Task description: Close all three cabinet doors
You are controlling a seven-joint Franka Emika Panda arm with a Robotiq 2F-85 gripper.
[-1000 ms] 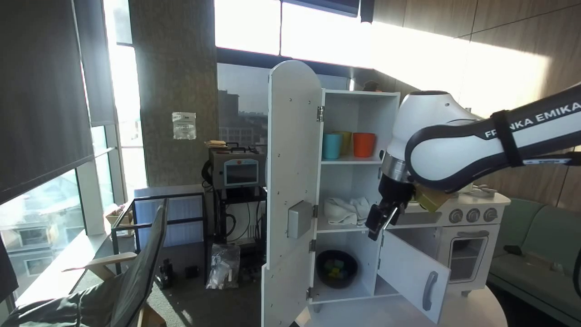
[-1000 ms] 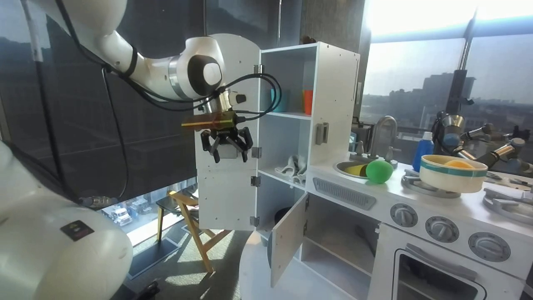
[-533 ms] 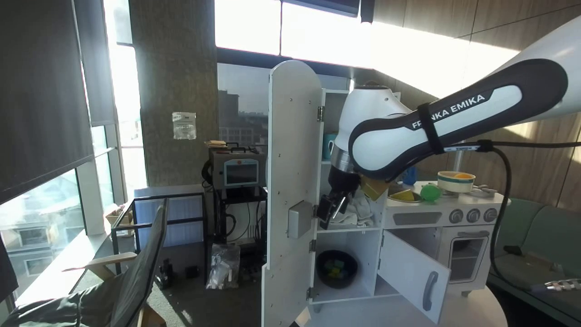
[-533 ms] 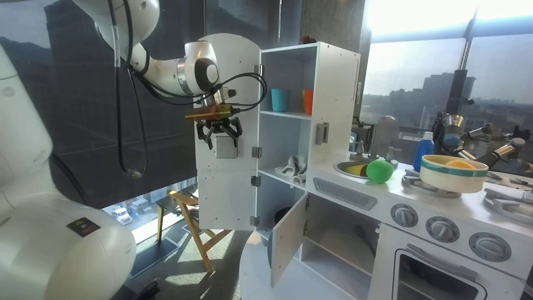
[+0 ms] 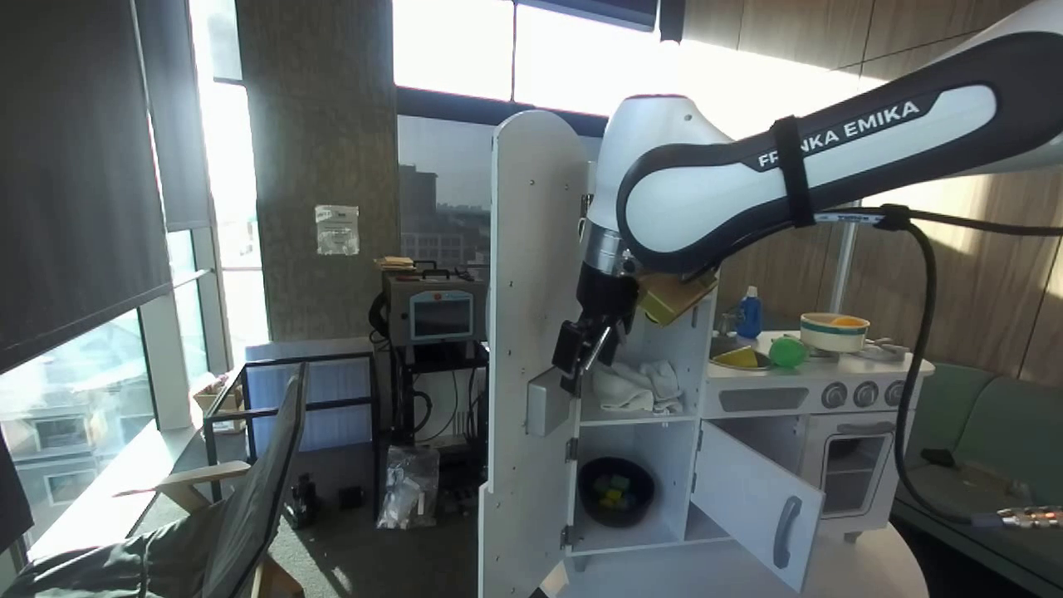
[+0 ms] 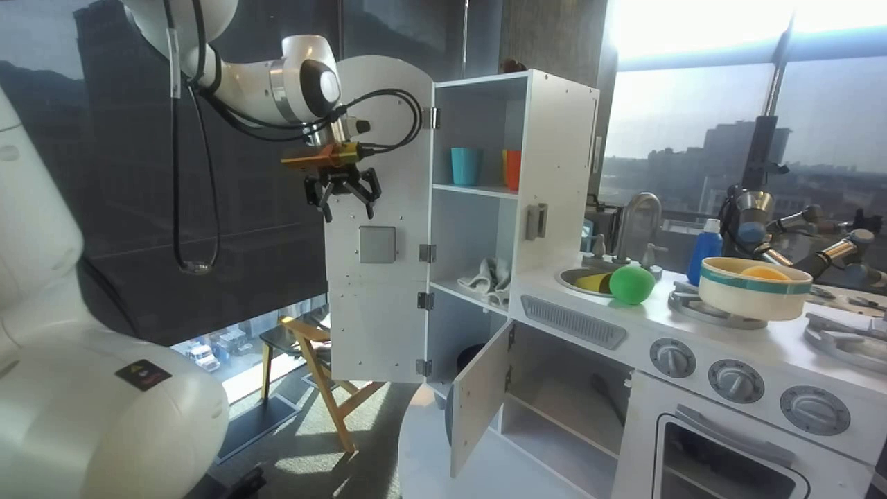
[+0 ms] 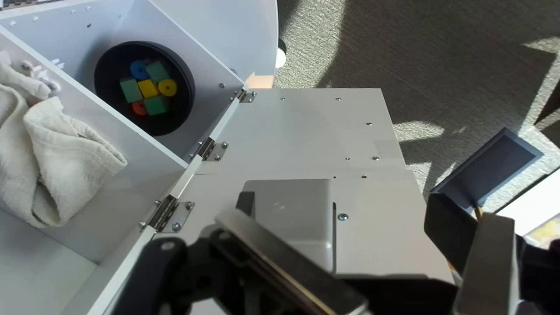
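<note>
The tall round-topped cabinet door (image 5: 531, 274) stands wide open on the cabinet's hinge side. Its inner face with a grey box (image 6: 378, 244) shows in both exterior views. The shorter door (image 5: 525, 540) below it is also wide open and lines up with it; both show in the wrist view. The third door (image 6: 479, 396), under the sink, stands partly open, its grey handle (image 5: 787, 531) outward. My gripper (image 6: 348, 208) is open and empty, in front of the tall door's inner face, above the grey box. I cannot tell whether it touches the door.
Cabinet shelves hold cups (image 6: 466, 166), a cloth (image 5: 635, 386) and a black bowl of blocks (image 7: 144, 87). The stove unit (image 6: 734, 388) stands beside the cabinet, with a green ball (image 6: 631, 285) and a pot (image 6: 755, 291) on top. A wooden chair (image 6: 332, 388) stands behind the open doors.
My gripper has moved across the cabinet front to the tall door's inner face, then risen above the grey box. The three doors have not visibly moved.
</note>
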